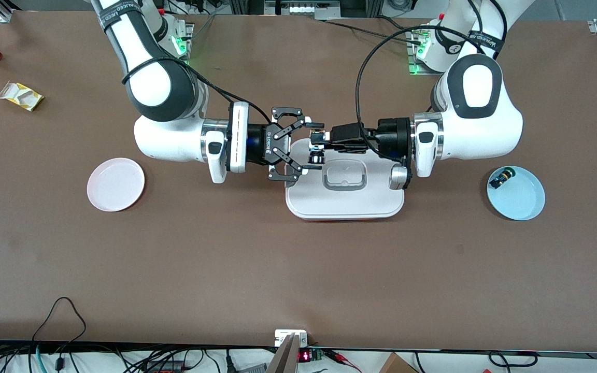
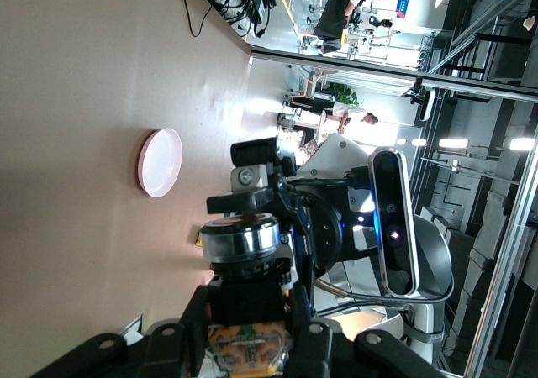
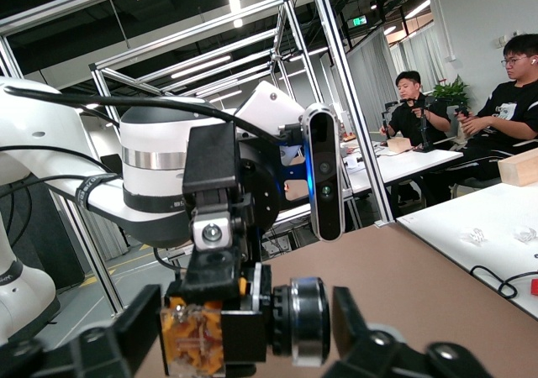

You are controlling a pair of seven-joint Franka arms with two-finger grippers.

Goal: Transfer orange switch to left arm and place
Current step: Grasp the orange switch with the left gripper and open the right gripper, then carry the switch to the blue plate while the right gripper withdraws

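Item: orange switch (image 1: 315,155), small black body with a metallic ring, clamped in the left gripper (image 1: 315,139) above the edge of the white smooth-lidded box (image 1: 345,199). Right gripper (image 1: 311,146) spread wide around it, black fingers apart. Bare brown table (image 1: 278,269) surrounds the box.

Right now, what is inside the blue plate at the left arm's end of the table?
The blue plate holds one small black switch near its rim; whatever lies beneath the switch is covered.
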